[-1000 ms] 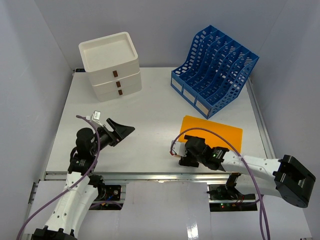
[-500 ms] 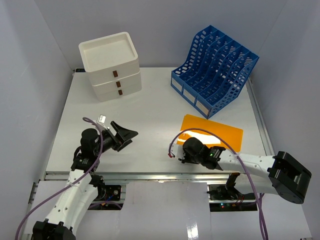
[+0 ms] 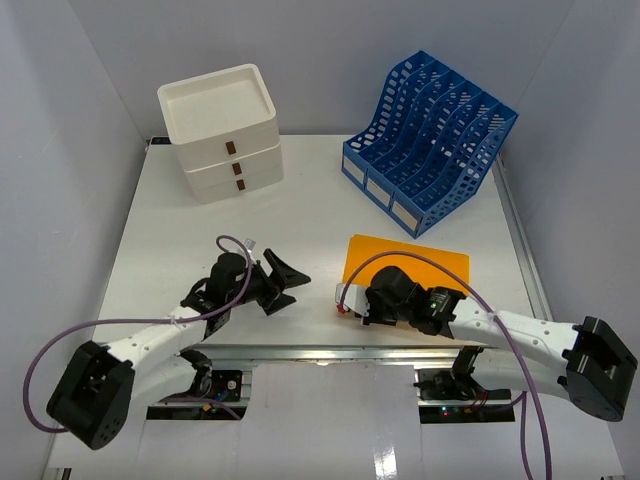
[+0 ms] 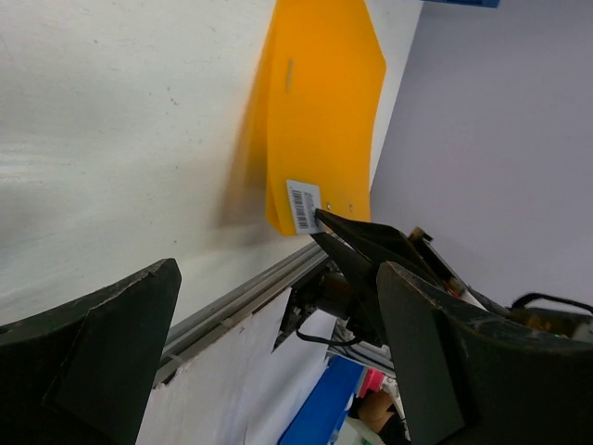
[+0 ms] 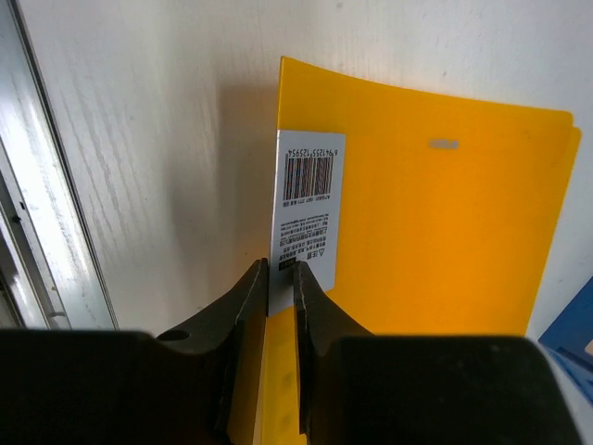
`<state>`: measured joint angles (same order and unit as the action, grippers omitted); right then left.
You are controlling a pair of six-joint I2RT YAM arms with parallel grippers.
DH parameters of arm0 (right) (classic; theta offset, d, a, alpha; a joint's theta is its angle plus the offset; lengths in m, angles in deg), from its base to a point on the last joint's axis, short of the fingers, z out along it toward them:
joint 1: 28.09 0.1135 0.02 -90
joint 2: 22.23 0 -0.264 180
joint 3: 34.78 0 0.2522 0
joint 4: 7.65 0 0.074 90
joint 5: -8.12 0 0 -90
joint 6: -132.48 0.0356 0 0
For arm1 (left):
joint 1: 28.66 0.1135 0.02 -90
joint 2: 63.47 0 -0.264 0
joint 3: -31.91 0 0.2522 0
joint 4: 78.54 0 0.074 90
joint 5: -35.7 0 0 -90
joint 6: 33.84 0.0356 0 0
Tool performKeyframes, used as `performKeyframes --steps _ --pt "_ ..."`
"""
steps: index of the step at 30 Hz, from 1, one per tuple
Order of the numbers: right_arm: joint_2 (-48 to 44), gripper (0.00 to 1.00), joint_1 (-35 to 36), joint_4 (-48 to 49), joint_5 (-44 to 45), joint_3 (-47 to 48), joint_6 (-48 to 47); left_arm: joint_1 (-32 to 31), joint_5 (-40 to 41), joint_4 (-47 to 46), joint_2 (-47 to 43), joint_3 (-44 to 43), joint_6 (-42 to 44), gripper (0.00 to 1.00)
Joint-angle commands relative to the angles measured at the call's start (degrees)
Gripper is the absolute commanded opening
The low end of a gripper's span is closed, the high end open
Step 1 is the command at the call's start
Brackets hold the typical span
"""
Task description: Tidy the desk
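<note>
**Bench point(image 3: 300, 205) tidy-up: right arm has the folder by its corner**

So the bench is the white top spread out in front of both arms, and the bit that matters is its near-right part, where the orange folder point(image 3: 410, 262) lies. The folder's long axis runs roughly left to right across the bench. From the right end effector point(image 5: 281, 275) it stretches away to the right and toward the back. That end effector is pinching the folder's near-left corner, right at the barcode label point(image 5: 310, 199), so the right arm is clearly the closer one. The left end effector point(image 3: 292, 287) is spread wide and sits just beside that same corner, not touching it. The blue file rack point(image 3: 430, 165) is behind the folder, which is my guess for where it goes.

Compared with a second ago, the right jaws were spread and have now clamped. The folder has slid a little left, and the left arm has swung in from the left side.
</note>
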<state>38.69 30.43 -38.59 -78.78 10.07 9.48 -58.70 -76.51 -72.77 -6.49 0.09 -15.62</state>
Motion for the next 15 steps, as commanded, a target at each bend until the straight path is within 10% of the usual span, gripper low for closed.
performKeyframes --steps 1,15 --pt "-2.3 0.08 -0.1 -1.2 -4.7 4.1 -0.3 -4.5 5.6 -4.9 8.5 -5.6 -5.3 0.98" --pt "-3.8 0.08 -0.4 -0.7 -8.9 4.5 0.3 -10.4 5.4 -11.9 30.3 -16.5 -8.9 0.98"
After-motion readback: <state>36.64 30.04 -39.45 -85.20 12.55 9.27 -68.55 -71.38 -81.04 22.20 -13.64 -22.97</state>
